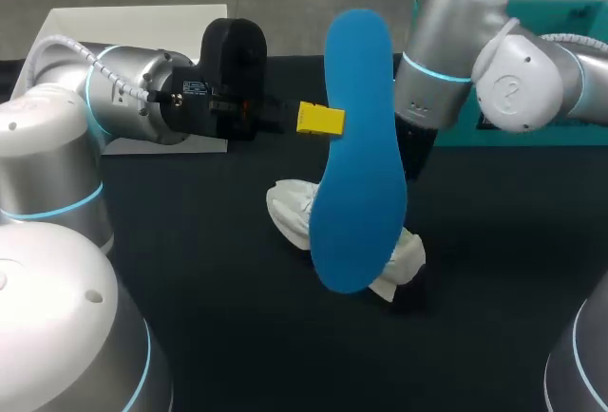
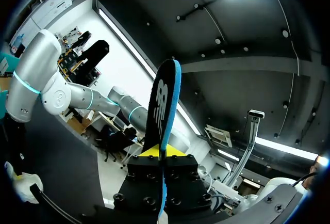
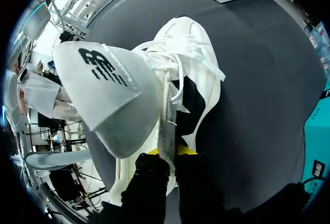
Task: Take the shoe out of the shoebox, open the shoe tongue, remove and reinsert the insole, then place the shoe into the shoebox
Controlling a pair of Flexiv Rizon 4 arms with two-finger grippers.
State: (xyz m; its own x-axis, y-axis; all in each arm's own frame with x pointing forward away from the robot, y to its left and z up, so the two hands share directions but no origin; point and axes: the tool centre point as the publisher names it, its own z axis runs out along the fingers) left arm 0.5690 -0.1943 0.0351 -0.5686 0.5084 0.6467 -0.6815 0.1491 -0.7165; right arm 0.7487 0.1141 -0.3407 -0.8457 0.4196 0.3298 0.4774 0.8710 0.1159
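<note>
Insole out and held up; putting it back and boxing the shoe are left.
The left jaws pinch the blue insole (image 1: 356,146) high above the desk (image 1: 209,270). The right jaws grip the collar edge of the white shoe (image 1: 290,211), which lies mid-desk, outside the teal shoebox (image 1: 570,137) at far right.

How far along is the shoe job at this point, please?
Done: the shoe is out on the table, its tongue lifted, and the insole is out. In hand: the left jaws are shut on the insole, held upright in the air; the right jaws pinch the shoe's collar edge. Left: reinserting the insole and boxing the shoe.
</note>
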